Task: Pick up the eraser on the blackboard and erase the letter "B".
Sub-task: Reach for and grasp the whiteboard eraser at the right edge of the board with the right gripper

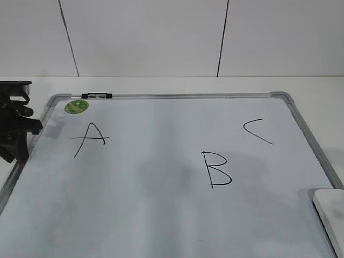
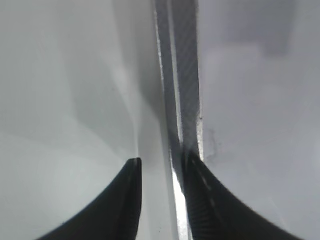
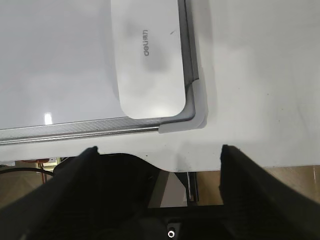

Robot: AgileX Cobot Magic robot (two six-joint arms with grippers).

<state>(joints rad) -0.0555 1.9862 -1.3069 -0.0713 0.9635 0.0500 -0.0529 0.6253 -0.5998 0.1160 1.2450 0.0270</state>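
Right wrist view: right tool (image 3: 160,150) gapes wide above the eraser (image 3: 147,55) (lying in the blackboard (image 3: 55,60) corner).

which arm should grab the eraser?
Right. The eraser lies in the board's near right corner, just ahead of the open right hand. The left hand sits at the board's far left edge.

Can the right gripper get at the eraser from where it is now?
Probably yes. The right gripper is open and empty, just off the blackboard corner where the eraser lies flat. Nothing sits on or beside it in the right wrist view.
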